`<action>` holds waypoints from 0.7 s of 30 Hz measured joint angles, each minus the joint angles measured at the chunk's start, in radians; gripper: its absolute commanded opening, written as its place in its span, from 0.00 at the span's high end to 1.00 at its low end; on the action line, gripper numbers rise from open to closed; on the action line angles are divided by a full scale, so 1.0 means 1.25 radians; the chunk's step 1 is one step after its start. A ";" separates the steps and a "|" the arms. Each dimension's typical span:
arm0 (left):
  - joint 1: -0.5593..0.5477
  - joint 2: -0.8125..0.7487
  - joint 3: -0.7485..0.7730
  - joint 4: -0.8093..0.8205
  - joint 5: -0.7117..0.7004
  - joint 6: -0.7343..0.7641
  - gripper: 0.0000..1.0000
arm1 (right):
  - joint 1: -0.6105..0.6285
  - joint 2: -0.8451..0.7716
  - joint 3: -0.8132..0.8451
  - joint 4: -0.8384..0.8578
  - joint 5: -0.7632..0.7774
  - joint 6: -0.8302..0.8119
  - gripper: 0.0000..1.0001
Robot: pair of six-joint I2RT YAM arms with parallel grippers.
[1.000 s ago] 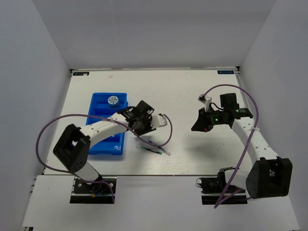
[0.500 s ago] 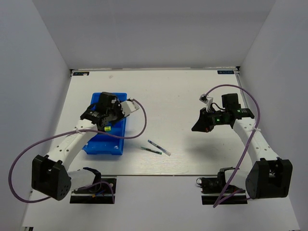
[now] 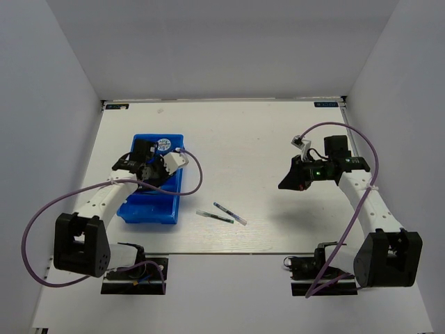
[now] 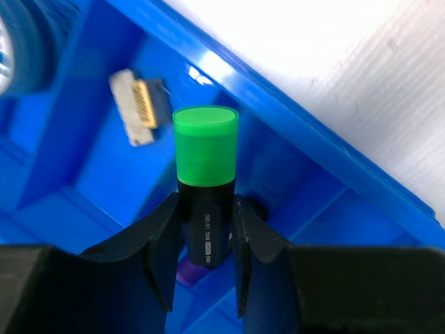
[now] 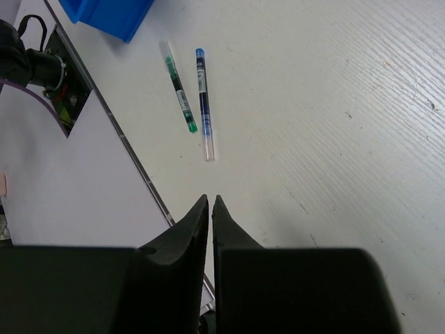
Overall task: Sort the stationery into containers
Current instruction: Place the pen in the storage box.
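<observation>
- Currently, a short black marker with a green end (image 4: 205, 163) is held between the fingers of the left gripper (image 4: 205, 209), which are closed narrowly on its black barrel.
- The marker is held above the inside of the blue tray (image 3: 149, 210), with its green end pointing down toward the tray's floor; no contact with the tray can be made out.
- A round blue-and-white roll (image 3: 164, 145) is seen in the far end of the tray, and only its edge is caught at the upper left of the left wrist view.
- A small whitish connector-like part (image 4: 139, 106) is seen lying on the tray floor, in the same compartment over which the marker is held.
- A patch of purple (image 4: 185, 271) is glimpsed under the marker's barrel; what it is cannot be told.
- The right gripper (image 5: 210, 202) is held in the air over the white table (image 3: 264, 139), well apart from the tray, with its fingertips nearly touching and nothing between them.
- Two thin pens are left on the table just beside the tray's near right corner, lying side by side and almost parallel: a green pen (image 5: 179, 87) and a blue pen (image 5: 202, 97).
</observation>
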State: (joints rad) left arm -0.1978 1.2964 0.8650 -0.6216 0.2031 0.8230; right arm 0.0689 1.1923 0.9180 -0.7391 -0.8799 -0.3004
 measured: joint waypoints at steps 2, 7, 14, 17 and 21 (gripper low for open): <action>0.009 0.002 -0.017 0.002 0.003 0.000 0.96 | -0.002 0.002 0.000 -0.004 -0.005 -0.003 0.88; 0.026 0.004 -0.042 0.026 -0.001 -0.016 0.45 | -0.008 0.009 0.000 -0.017 -0.012 -0.015 0.61; 0.030 -0.002 -0.057 0.094 -0.034 -0.068 0.36 | -0.008 0.009 0.000 -0.021 -0.008 -0.030 0.70; 0.028 -0.032 -0.056 0.113 -0.044 -0.099 0.40 | -0.004 0.009 0.000 -0.023 0.002 -0.039 0.96; -0.018 -0.123 -0.044 0.118 -0.057 -0.164 0.73 | 0.029 0.025 0.000 -0.020 0.027 -0.040 1.00</action>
State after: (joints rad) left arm -0.2207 1.1431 0.8097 -0.4744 0.1318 0.6182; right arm 0.1051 1.2240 0.9180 -0.7647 -0.8455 -0.3508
